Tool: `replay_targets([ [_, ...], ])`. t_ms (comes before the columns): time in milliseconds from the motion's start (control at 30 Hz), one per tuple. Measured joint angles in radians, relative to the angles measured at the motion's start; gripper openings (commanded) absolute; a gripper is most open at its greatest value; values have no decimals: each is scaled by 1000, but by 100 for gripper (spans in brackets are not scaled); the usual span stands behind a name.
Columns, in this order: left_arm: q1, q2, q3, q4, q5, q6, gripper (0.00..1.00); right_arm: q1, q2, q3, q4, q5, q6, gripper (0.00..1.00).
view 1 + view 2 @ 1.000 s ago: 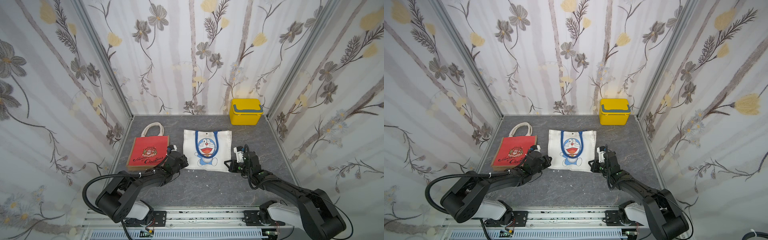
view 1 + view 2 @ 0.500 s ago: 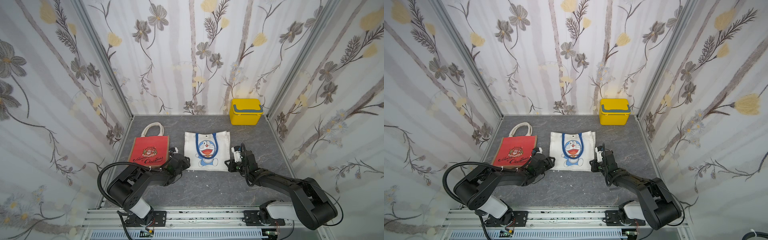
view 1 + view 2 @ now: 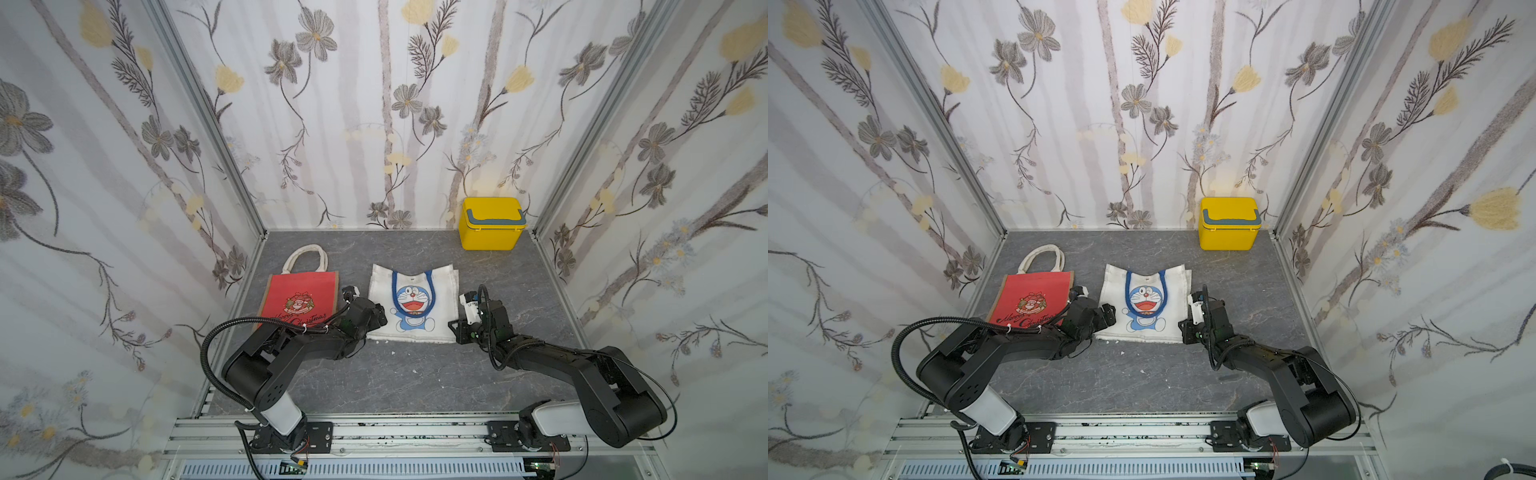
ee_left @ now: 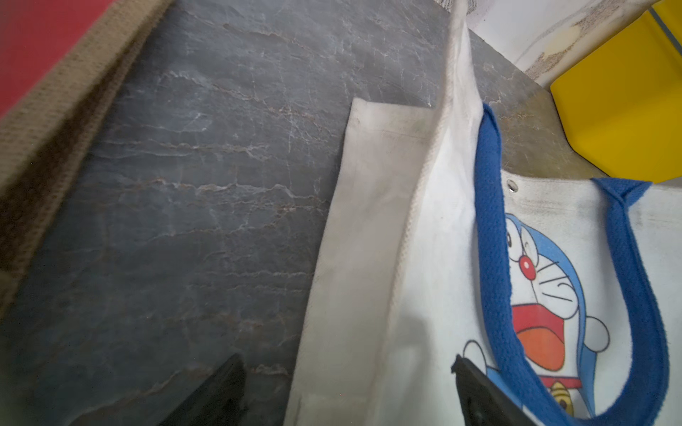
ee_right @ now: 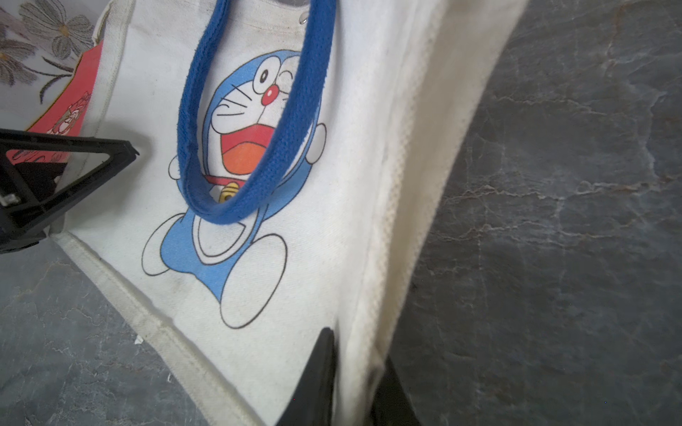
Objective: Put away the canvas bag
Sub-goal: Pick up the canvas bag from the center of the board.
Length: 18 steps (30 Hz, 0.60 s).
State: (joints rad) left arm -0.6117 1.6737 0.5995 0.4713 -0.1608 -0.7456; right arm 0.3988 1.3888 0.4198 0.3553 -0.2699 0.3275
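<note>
The right gripper [image 5: 356,354] is pinched on the folded side edge of the canvas bag [image 3: 413,305]. The left gripper [image 4: 347,359] has its jaws wide apart at the opposite edge, one finger above the cloth, one above the grey table [image 3: 415,374]. The canvas bag lies flat mid-table, beside a red bag [image 3: 299,295], well apart from the yellow box [image 3: 490,224]

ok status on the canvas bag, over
Left gripper open, astride one edge of the canvas bag. Right gripper shut on the opposite edge. Bag lying on the table. Red bag alongside, apart, not blocking.
</note>
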Motion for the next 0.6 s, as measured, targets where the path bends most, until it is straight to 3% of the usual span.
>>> replay_targets([
  [167,2,32,-50,132,24,-21,43,-2,8,0,31,-10,3,11],
  [300,0,39,-53,144,30,-24,11,-4,24,3,48,5,5,9],
  [367,-1,27,-44,128,32,-25,0,-5,26,19,44,12,8,9],
  [500,-1,-45,29,55,31,-20,0,-6,23,108,-17,14,12,8],
  [600,23,-75,163,-22,47,-9,0,-14,23,217,-62,10,16,7],
])
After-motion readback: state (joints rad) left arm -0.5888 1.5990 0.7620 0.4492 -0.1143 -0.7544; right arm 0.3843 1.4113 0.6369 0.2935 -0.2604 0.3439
